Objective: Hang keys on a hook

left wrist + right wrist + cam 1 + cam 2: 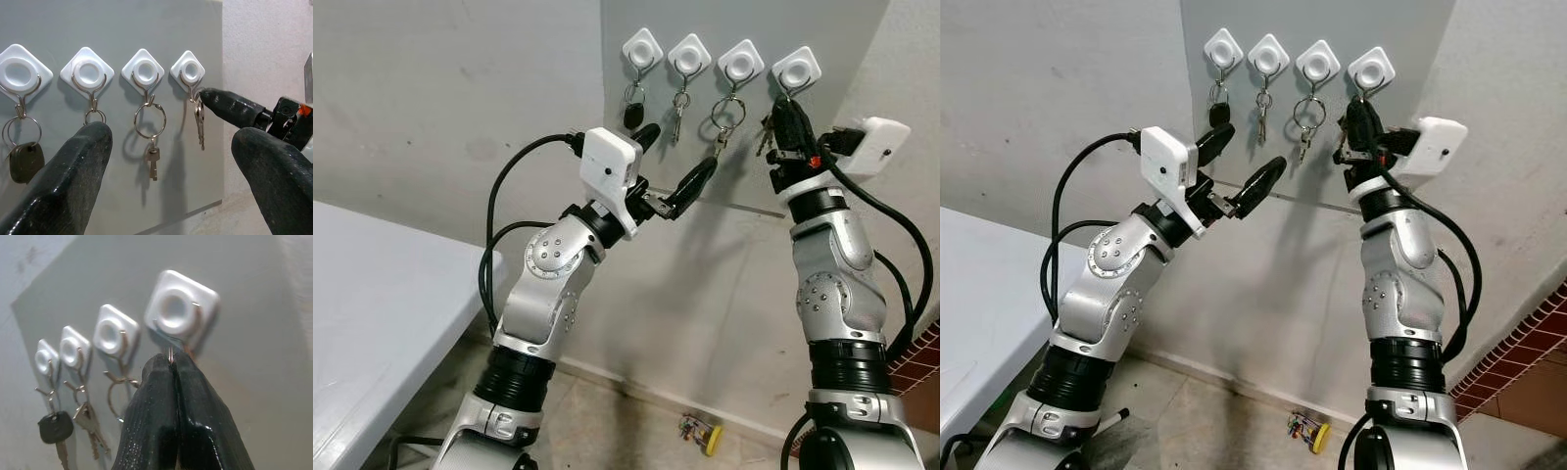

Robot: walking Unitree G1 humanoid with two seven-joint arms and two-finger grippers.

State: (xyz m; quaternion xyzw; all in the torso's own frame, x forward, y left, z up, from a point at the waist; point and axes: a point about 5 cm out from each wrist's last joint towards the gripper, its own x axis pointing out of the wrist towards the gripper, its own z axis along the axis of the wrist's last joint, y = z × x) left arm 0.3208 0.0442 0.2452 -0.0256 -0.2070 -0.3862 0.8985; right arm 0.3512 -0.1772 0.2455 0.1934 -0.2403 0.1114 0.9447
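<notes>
Left wrist view is showing four white hooks on a grey panel, with the keys hanging at the hook nearest the panel's right edge. The right gripper is clenching the keys' ring just under that hook. The left gripper is hovering released, near the panel's lower edge.

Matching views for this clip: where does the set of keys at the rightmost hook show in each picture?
Left eye view: keys hang beside the right hand, under the rightmost hook.
Right eye view: keys again under the rightmost hook, at the right hand.
Left wrist view: keys dangle below that hook, the right hand's fingertip touching their ring.
Right wrist view: only the ring wire is visible, pinched between the shut fingers.
Shared landmark: the rightmost hook.
</notes>
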